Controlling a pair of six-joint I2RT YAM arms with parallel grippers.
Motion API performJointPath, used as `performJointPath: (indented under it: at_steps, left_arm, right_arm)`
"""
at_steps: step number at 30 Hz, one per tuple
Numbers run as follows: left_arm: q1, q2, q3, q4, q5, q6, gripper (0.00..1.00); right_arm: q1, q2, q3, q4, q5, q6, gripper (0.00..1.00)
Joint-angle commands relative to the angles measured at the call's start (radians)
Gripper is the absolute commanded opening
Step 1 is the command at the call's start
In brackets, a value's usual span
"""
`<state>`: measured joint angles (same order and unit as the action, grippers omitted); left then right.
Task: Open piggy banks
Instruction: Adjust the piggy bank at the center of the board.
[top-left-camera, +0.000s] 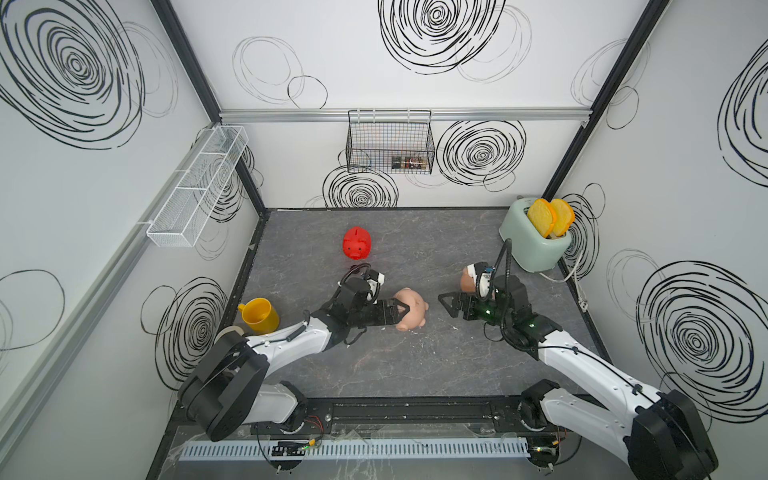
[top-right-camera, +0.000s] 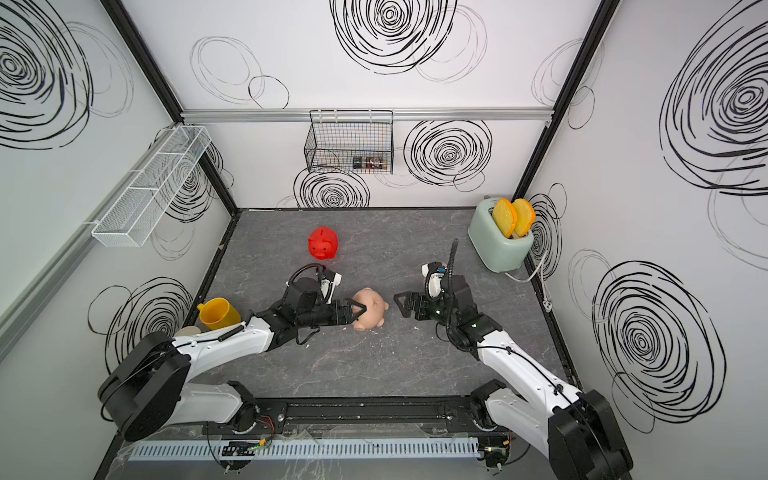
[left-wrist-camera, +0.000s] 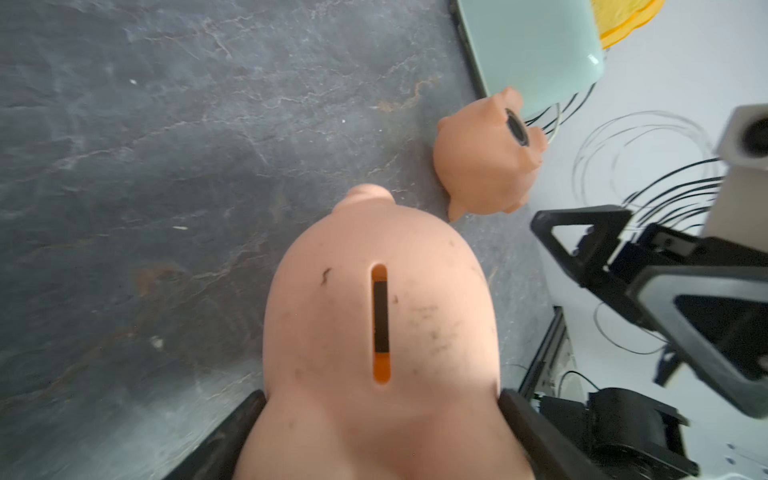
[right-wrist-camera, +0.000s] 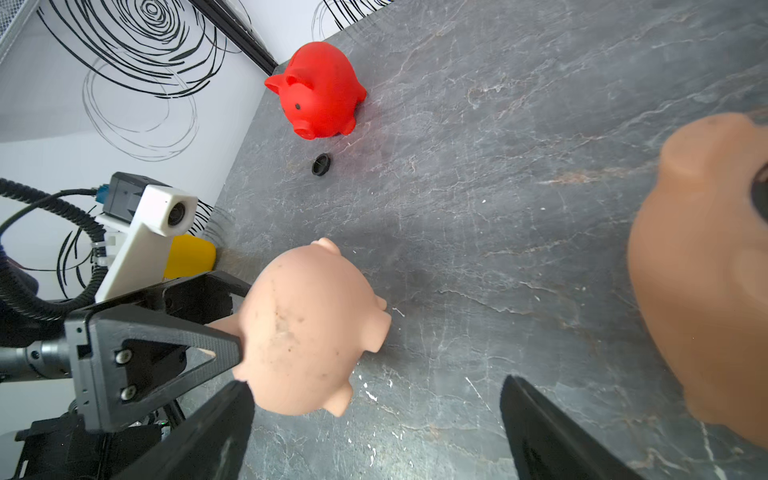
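Observation:
My left gripper (top-left-camera: 401, 312) (top-right-camera: 359, 312) (left-wrist-camera: 382, 415) is shut on the head of the pale pink piggy bank (top-left-camera: 411, 309) (top-right-camera: 371, 309) (left-wrist-camera: 380, 311) (right-wrist-camera: 307, 328) in the middle of the table, its coin slot facing the left wrist camera. My right gripper (top-left-camera: 446, 305) (top-right-camera: 401, 305) (right-wrist-camera: 376, 415) stands open and empty just right of that pig, over bare table. The peach-tan piggy bank (top-left-camera: 468, 279) (left-wrist-camera: 484, 162) (right-wrist-camera: 706, 270) lies on its side behind my right wrist, black belly plug showing. The red piggy bank (top-left-camera: 356, 243) (top-right-camera: 323, 243) (right-wrist-camera: 322, 93) stands at the back, with a loose black plug (right-wrist-camera: 321, 164) beside it.
A mint toaster (top-left-camera: 534, 239) with toast slices stands at the back right; its cord (top-left-camera: 575, 282) runs along the right edge. A yellow mug (top-left-camera: 259, 316) and a tape roll (top-left-camera: 230, 332) sit at the left edge. A black wire basket (top-left-camera: 390, 143) hangs on the back wall, and a white mesh shelf (top-left-camera: 195, 191) on the left wall.

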<state>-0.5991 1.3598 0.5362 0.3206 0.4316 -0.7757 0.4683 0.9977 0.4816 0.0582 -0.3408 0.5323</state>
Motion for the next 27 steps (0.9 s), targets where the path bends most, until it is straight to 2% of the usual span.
performJointPath:
  at_steps: [1,8,22,24,27]
  left_arm:
    - [0.007,0.029,-0.024,0.294,0.101,-0.087,0.73]
    - [0.005,0.103,-0.046,0.376,0.095,-0.107,0.74]
    - [-0.005,0.185,-0.131,0.531,0.050,-0.156,0.76]
    - [-0.005,0.191,-0.144,0.544,0.042,-0.162,0.78]
    - [-0.005,0.201,-0.158,0.562,0.041,-0.170,0.87]
  right_arm:
    - [-0.005,-0.020,-0.013,0.051,-0.039,0.015,0.97]
    - [-0.002,-0.015,-0.045,0.081,-0.096,0.069,0.97]
    - [0.022,0.010,-0.078,0.138,-0.096,0.111,0.98]
    - [0.028,0.019,-0.078,0.145,-0.096,0.116,0.98]
    - [0.044,0.032,-0.075,0.154,-0.091,0.119,0.98]
